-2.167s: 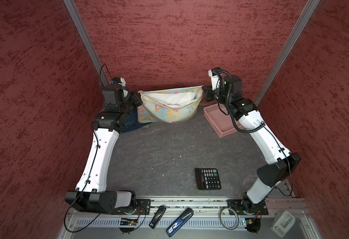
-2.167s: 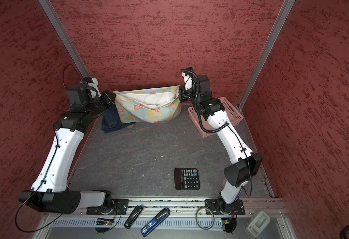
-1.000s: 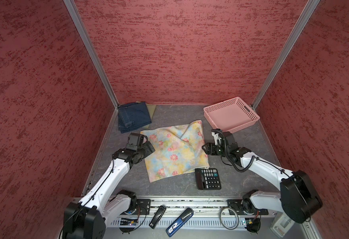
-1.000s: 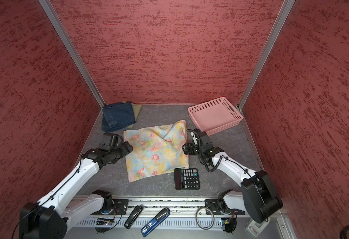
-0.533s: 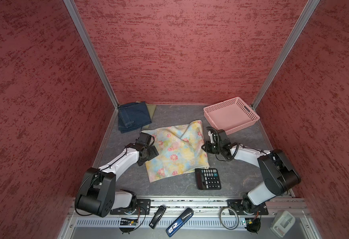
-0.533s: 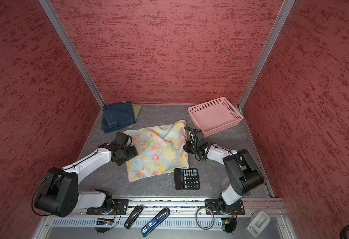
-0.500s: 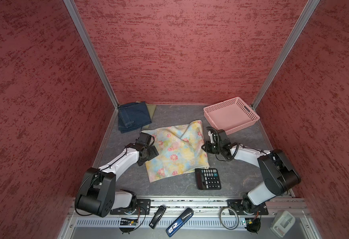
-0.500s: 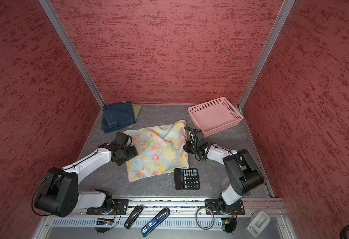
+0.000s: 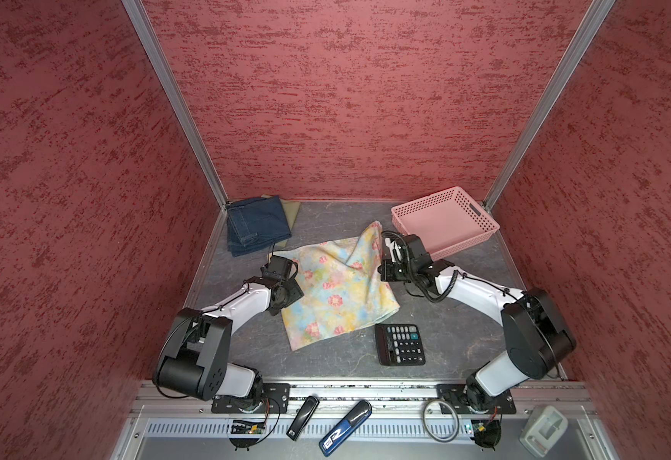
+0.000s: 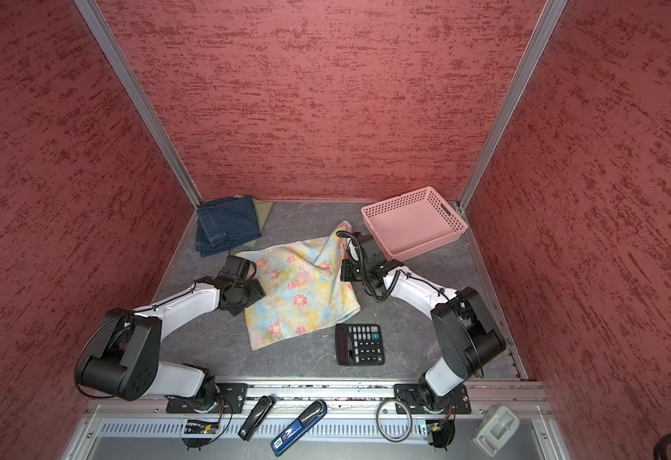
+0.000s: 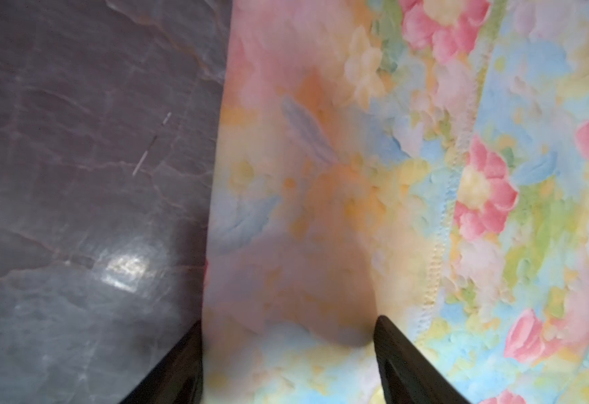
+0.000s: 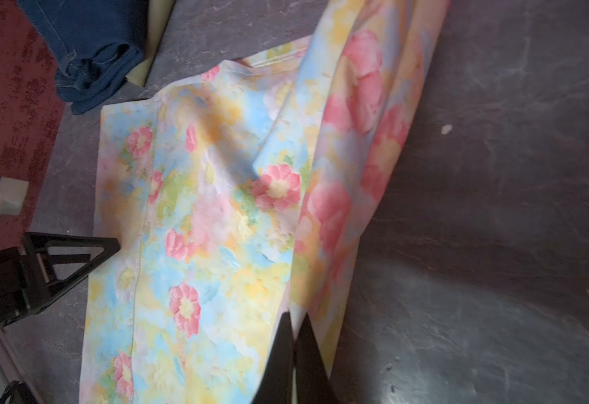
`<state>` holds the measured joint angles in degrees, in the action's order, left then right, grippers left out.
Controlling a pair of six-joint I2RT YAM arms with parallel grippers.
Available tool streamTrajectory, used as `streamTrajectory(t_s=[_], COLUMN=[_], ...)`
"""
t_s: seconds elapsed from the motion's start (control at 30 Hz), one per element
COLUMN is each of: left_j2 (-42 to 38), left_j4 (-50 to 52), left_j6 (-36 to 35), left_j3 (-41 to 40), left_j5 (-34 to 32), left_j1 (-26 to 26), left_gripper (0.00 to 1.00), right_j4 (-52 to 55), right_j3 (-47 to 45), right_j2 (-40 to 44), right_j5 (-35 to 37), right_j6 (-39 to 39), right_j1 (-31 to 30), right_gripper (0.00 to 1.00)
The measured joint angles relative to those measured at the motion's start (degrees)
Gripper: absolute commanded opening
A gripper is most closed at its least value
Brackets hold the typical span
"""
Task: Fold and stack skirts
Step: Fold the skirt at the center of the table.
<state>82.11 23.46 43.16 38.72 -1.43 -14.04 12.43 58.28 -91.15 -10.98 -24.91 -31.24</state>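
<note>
The pastel floral skirt (image 9: 338, 290) lies spread in the middle of the table. Its right edge is lifted into a ridge where my right gripper (image 12: 297, 316) is shut on it. My left gripper (image 11: 288, 321) sits low at the skirt's left edge with its jaws apart and the cloth's border between them. One of its fingers (image 12: 86, 255) shows in the right wrist view, resting at that edge. The folded denim skirt (image 9: 256, 225) lies in the back left corner on top of the olive-green skirt (image 9: 291, 209), of which only a strip shows.
A pink perforated basket (image 9: 481, 229) stands at the back right, just behind my right wrist. A black calculator (image 9: 401, 344) lies in front of the floral skirt's near right corner. Red walls close in three sides. Small tools lie on the front rail.
The floral skirt, earlier held stretched between both grippers at the back, now lies on the table. My right gripper has shut on its right edge. My left jaws have widened over the left edge.
</note>
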Motion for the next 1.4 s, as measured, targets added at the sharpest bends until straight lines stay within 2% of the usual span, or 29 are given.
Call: streamTrajectory(t_s=[0.17,0.37,0.7,1.0,1.4], left_j2=[0.74,1.53,2.64,2.54,2.12], left_j4=[-4.44,-9.01,-14.71,-18.01,-19.23], left_j6=[0.11,0.35,1.6,1.64,1.64], left_j3=[-0.5,-1.09,-1.95,-3.21,-3.98], left_j5=[0.81,2.4,4.57,5.79,6.78], left_j1=[0.0,-0.33,-1.46,-1.46,-1.36], left_gripper=[0.65,0.65,0.64,0.64,0.64], right_j4=[4.02,7.39,10.32,10.6,10.58], right_j3=[8.28,16.87,27.91,31.06,36.76], right_j2=[-2.21,-8.59,-19.28,-20.57,-23.52], right_j5=[2.67,4.0,4.26,4.68,4.66], right_j6=[1.25,1.18,-3.54,-8.92,-11.76], right_j1=[-4.57,-10.08,-18.16,-19.67,-20.2], right_gripper=[0.0,0.0,0.0,0.0,0.0])
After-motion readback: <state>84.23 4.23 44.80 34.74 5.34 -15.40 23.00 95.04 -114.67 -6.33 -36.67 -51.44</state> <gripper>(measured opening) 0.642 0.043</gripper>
